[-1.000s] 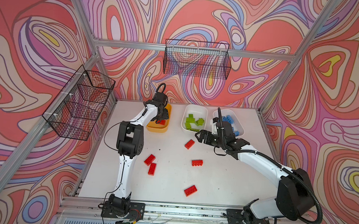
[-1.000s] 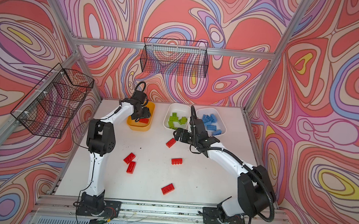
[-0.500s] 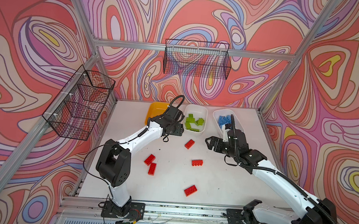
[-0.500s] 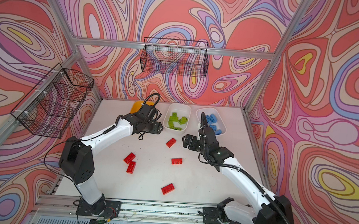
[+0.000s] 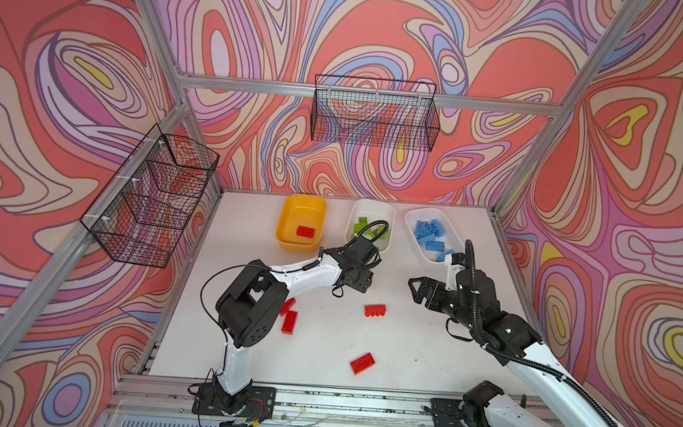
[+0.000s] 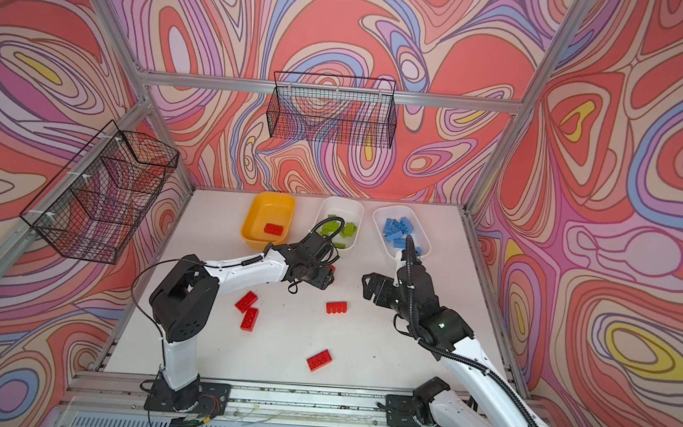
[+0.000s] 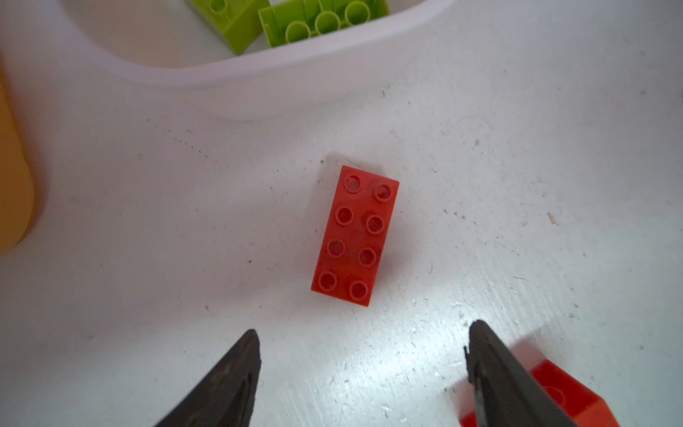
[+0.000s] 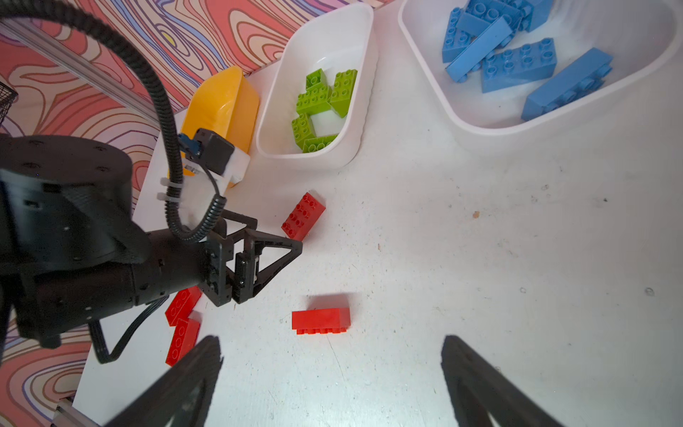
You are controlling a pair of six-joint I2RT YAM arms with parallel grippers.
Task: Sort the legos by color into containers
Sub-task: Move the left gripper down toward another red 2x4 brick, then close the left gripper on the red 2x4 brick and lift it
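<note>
Skew worries me: my left jaws, open and empty (right jaws too), hover short of the red brick (image 7: 354, 236) on the desk (image 7: 148, 222) near the green-brick tub (image 7: 221, 81), so closing may spin it away.

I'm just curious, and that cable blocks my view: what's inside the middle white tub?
Only lime green bricks lie in the middle white tub. In both top views the left arm's cable covers part of them, so an exact count is uncertain.
</note>
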